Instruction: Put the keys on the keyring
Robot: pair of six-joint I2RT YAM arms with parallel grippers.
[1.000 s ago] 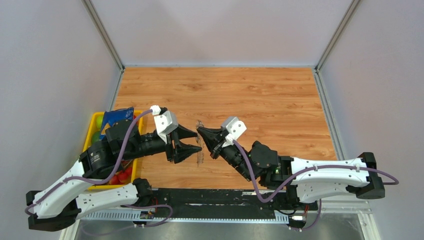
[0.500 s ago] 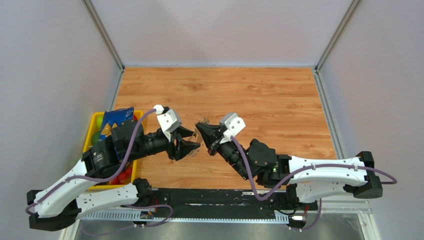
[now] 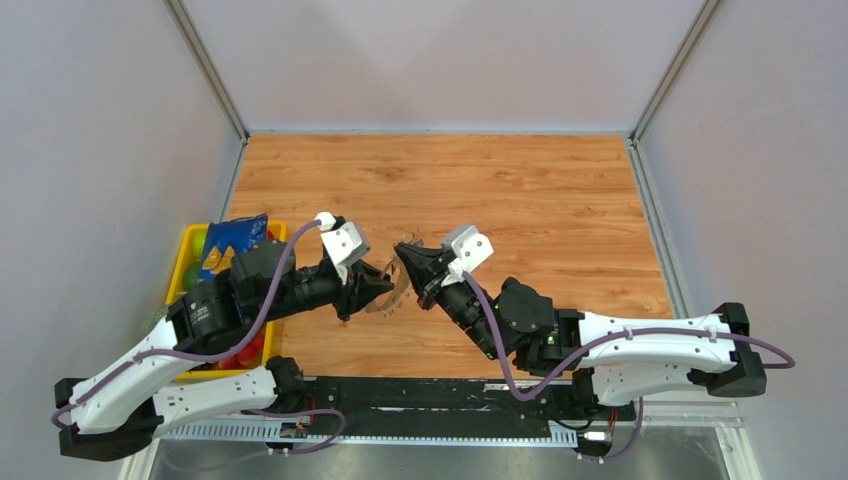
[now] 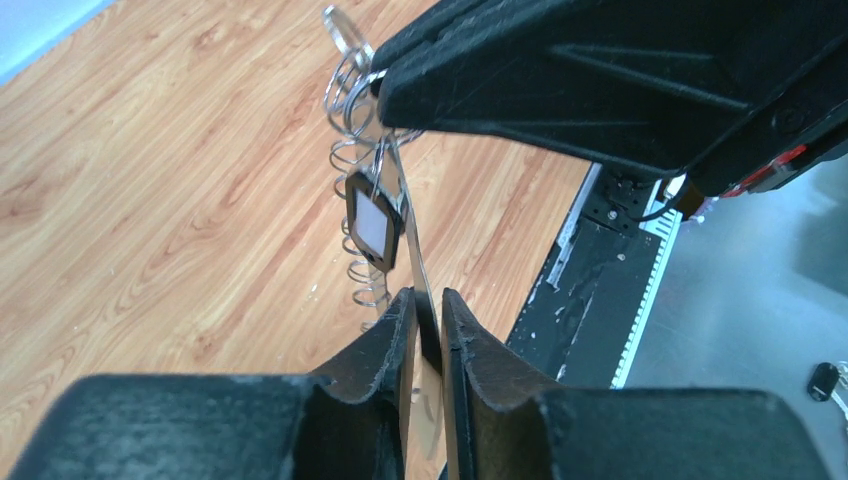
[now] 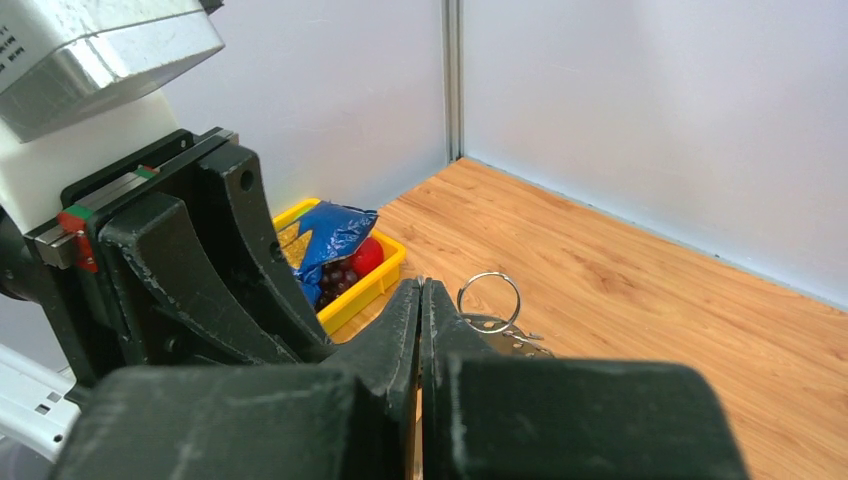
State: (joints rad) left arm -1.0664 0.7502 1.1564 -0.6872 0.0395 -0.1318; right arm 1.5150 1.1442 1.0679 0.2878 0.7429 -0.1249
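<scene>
From above, my left gripper and right gripper meet tip to tip over the table, the keyring between them. Left wrist: my left gripper clamps the keyring's thin band; a black-framed key hangs beside it. Right wrist: my right gripper's fingers press together on the keyring, a small ring just beside; print on the white block is too small to read.

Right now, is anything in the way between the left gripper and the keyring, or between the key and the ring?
Nothing visible. The left gripper is shut on the keyring, the right gripper pinches its upper end, and the key hangs right beside its thin band between them.
</scene>
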